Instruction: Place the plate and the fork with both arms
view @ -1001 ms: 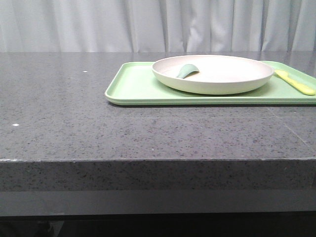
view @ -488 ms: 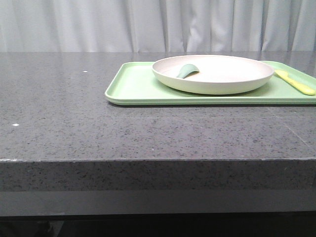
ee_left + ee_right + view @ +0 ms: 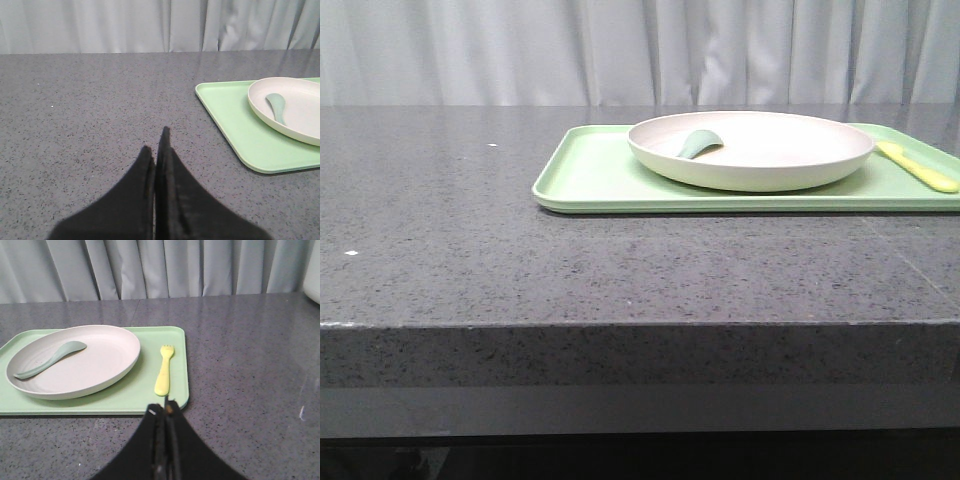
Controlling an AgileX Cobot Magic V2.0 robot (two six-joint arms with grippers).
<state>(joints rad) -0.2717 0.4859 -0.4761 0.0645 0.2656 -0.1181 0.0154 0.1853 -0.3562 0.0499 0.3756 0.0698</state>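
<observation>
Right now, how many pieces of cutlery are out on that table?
2. A grey-green spoon lies inside the plate, and a pale-yellow fork lies on the green tray beside the plate, on the robot's right. Nothing else shows.

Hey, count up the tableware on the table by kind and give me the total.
Tray: 1
Plate: 1
Spoon: 1
Fork: 1
Total: 4
</observation>
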